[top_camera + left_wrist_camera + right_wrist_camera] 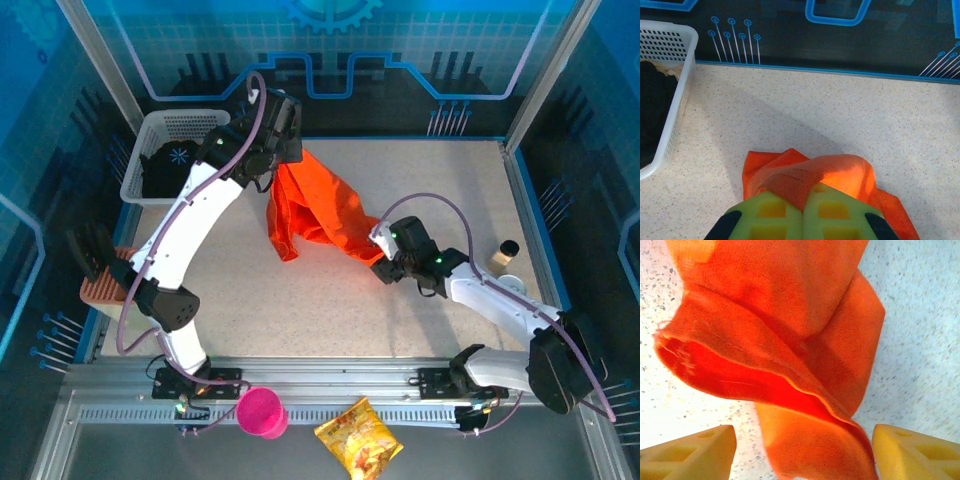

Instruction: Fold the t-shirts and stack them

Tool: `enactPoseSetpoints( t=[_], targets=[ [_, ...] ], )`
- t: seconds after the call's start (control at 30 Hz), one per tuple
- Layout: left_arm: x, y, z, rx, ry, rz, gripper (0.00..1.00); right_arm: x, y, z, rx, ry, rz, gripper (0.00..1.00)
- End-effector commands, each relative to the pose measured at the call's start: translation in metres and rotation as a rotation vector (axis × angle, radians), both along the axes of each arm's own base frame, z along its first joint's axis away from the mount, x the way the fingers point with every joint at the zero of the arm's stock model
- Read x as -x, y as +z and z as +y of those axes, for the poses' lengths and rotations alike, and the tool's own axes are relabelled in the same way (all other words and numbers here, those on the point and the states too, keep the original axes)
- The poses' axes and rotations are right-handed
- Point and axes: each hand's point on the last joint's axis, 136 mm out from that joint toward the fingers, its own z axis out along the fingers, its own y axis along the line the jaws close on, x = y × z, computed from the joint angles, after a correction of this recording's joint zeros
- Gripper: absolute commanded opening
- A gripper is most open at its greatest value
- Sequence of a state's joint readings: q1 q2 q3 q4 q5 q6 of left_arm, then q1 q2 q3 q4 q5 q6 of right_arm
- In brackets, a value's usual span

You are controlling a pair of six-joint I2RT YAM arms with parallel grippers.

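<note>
The right gripper (804,441) has its jaws spread either side of a fold of the orange t-shirt (322,215) at mid-table. Farther back, the left gripper (802,204) pinches the shirt's other end. The black t-shirt (168,170) lies in the white mesh basket (187,124), far left.

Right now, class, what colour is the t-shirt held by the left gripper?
The t-shirt is plain bright orange, clearest in the right wrist view.

Seen from overhead, the light is bright and even on the pale table (430,185), and the frame darkens toward its corners. In my left wrist view a soft grey shadow crosses the middle, and the orange t-shirt (845,175) glows where light hits it. My right wrist view is blurry, washed white at lower left.
</note>
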State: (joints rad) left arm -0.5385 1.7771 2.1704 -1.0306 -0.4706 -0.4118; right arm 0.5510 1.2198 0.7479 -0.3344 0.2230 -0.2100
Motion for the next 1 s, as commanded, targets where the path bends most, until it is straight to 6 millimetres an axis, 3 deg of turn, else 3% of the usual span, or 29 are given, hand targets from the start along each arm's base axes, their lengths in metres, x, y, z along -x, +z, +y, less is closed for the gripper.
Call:
enactPoseSetpoints(
  t=[0.0,0.2,0.47,0.53,0.73,0.97],
  targets=[
    [0.000,0.002,-0.001,-0.009,-0.021,0.006,0.00,-0.002,0.016,0.015,0.046,0.145,-0.059,0.75],
    [-0.003,-0.003,-0.005,-0.002,-0.037,0.020,0.00,0.006,-0.002,0.024,0.164,0.225,-0.011,0.80],
    [-0.003,-0.007,-0.006,-0.002,-0.052,0.033,0.00,-0.029,-0.025,0.011,0.400,0.225,-0.038,0.82],
    [-0.002,-0.007,-0.006,-0.005,-0.055,0.036,0.00,-0.043,-0.013,0.019,0.401,0.231,-0.081,0.83],
    [-0.001,-0.010,-0.005,-0.007,-0.059,0.043,0.00,-0.056,-0.011,0.023,0.427,0.293,-0.090,0.90],
    [0.000,-0.009,-0.006,0.002,-0.065,0.043,0.00,-0.037,-0.032,0.028,0.316,0.452,0.080,0.86]
  ],
)
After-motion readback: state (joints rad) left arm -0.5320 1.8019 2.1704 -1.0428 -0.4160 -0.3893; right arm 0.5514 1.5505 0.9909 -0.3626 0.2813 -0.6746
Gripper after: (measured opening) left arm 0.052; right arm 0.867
